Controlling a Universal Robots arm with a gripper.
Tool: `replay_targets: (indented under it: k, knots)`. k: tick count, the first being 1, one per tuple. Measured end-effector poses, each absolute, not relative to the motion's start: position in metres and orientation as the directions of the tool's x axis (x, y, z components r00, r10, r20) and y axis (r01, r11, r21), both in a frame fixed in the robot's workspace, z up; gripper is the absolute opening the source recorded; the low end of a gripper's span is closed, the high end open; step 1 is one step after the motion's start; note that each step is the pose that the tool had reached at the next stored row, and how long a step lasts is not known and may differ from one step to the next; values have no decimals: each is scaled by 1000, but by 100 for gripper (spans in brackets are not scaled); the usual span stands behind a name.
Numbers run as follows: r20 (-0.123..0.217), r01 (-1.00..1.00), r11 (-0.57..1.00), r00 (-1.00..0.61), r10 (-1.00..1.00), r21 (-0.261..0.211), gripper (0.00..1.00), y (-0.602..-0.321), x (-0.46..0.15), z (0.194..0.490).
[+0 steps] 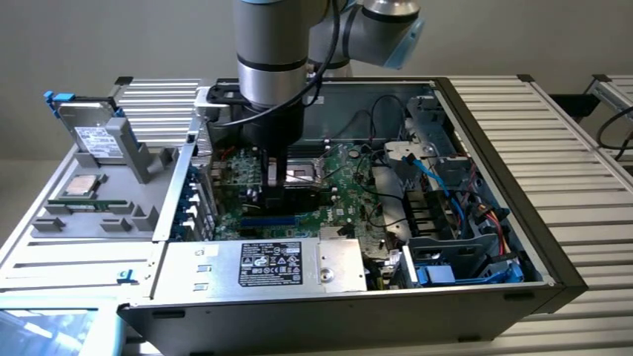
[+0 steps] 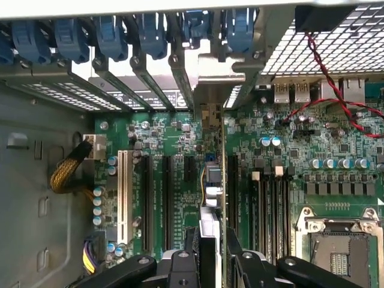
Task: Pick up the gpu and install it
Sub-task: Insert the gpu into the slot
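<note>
Jaws of the gripper (image 2: 210, 243) pinch the gpu (image 2: 209, 180) by its upper edge, one finger on each face. The card hangs edge-down over the slots of the motherboard (image 2: 162, 138), with its silver bracket (image 2: 221, 78) at the far end, beside the blue latches (image 2: 114, 35). I judge it light and stiff but fragile, so the hold belongs on the bare board edge, not on components.
</note>
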State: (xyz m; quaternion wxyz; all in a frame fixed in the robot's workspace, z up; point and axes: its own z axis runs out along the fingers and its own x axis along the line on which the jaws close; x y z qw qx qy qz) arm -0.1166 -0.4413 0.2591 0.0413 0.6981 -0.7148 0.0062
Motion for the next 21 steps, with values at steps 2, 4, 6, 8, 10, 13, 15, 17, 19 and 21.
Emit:
replay_targets:
  k: [2,4,6,8,10,13,15,17,19,21]
  knots:
    - [66,-998,24,-21,-998,52,28,-443,-118,259]
    - [65,-998,23,-20,-998,54,28,-443,-119,258]
    - [62,-998,23,-20,-998,56,28,-443,-119,256]
    - [59,-998,23,-20,-998,56,28,-443,-120,254]
    - [54,-998,23,-20,-998,57,28,-443,-122,254]
    - [43,-998,22,-20,-999,58,28,-446,-123,254]
    - [36,-998,22,-19,-999,58,28,-449,-123,254]
    - [33,-998,21,-19,-999,60,28,-451,-123,253]
    - [32,-998,22,-20,-999,63,28,-452,-123,253]
    - [31,-998,22,-20,-999,66,28,-452,-123,253]
